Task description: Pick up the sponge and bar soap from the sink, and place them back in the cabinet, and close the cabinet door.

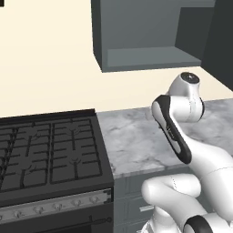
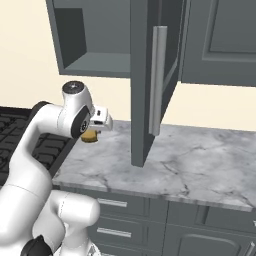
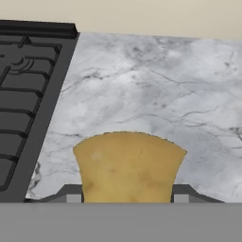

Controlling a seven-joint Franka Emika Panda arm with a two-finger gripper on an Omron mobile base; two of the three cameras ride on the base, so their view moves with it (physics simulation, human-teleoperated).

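A white robot arm holds the mustard-yellow sponge (image 3: 128, 165) above the grey marble counter (image 2: 200, 165), beside a black gas stove (image 1: 45, 154). The gripper (image 2: 92, 134) is largely hidden behind the arm's own wrist in the right base view, where a sliver of the sponge (image 2: 90, 136) peeks out beneath it. In the hand view the sponge's lower part is cut off at the frame's bottom, its sides clamped between the closed-in finger tips. Overhead, the cabinet (image 2: 90, 45) stands with its cabinet door (image 2: 150, 80) swung open, the shelf bare. No writing or labels can be read anywhere.
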